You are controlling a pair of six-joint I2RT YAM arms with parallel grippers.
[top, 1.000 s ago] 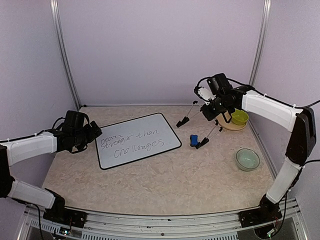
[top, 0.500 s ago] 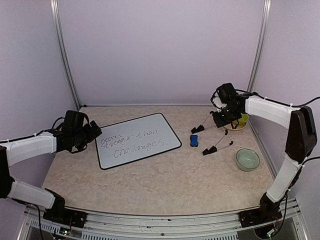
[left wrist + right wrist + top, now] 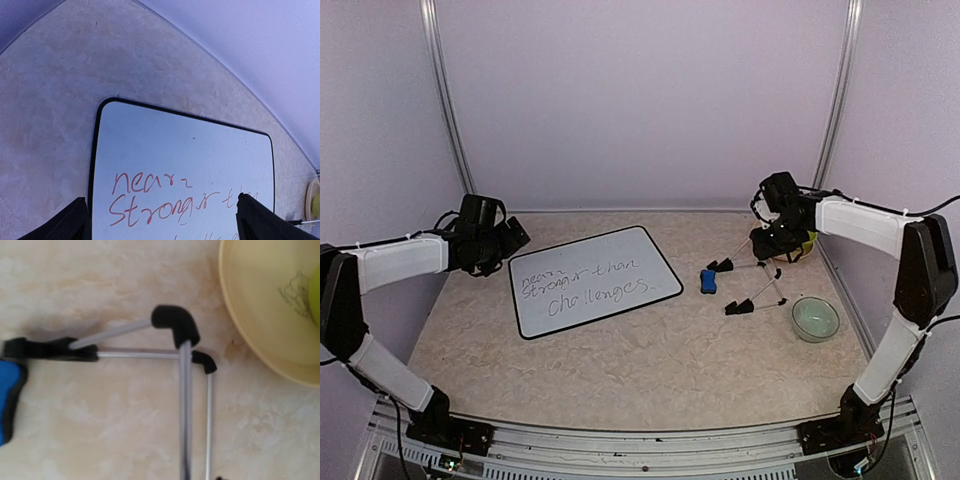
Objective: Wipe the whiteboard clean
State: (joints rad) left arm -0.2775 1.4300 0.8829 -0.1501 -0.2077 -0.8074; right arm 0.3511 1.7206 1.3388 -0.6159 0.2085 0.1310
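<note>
The whiteboard (image 3: 595, 282) lies flat on the left half of the tabletop (image 3: 650, 370), toward the back. Its handwriting (image 3: 582, 285) is fully intact, so I judge erasing has not begun. My left gripper (image 3: 510, 240) has shifted up to the board's far left corner and hangs there with its jaws spread wide, holding nothing. On the right, the wire stand (image 3: 185, 390), which a second ago hung in the air from my right gripper (image 3: 767, 243), now lies on the tabletop beside the blue eraser (image 3: 708, 281). I cannot tell whether that gripper has let go. With the stand down, the eraser looks like the next pickup.
</note>
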